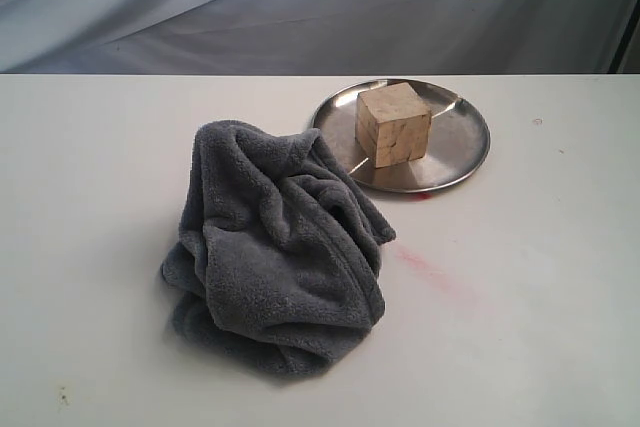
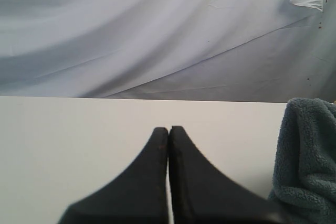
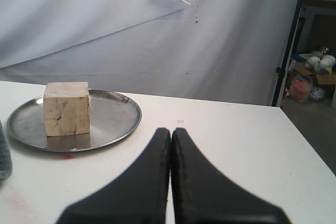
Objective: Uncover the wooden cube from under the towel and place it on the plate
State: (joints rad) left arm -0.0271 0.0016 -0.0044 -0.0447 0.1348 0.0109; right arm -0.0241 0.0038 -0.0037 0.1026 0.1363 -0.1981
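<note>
Exterior view gives us the pale tan wooden cube [image 1: 393, 125] sitting square and uncovered near the middle of the round shiny silver metal plate [image 1: 468, 147], which lies at about one o'clock from the crumpled blue-grey fleece towel [image 1: 275, 247] on the white table [image 1: 540, 327]. The towel's far fold reaches the plate's rim at nine o'clock, though we cannot tell whether it rests on it. Both claws are clenched on nothing: the left gripper [image 2: 168, 129] has its fingers pressed together over bare table near the towel, and the right gripper [image 3: 170, 130] is closed the same way, facing plate and cube. We judge the task finished. Should the cube need moving, we expect it to be rigid, fairly light and not fragile, best taken across two opposite flat side faces at mid-height. The towel would be limp and bulky, best pinched at a raised fold.
</note>
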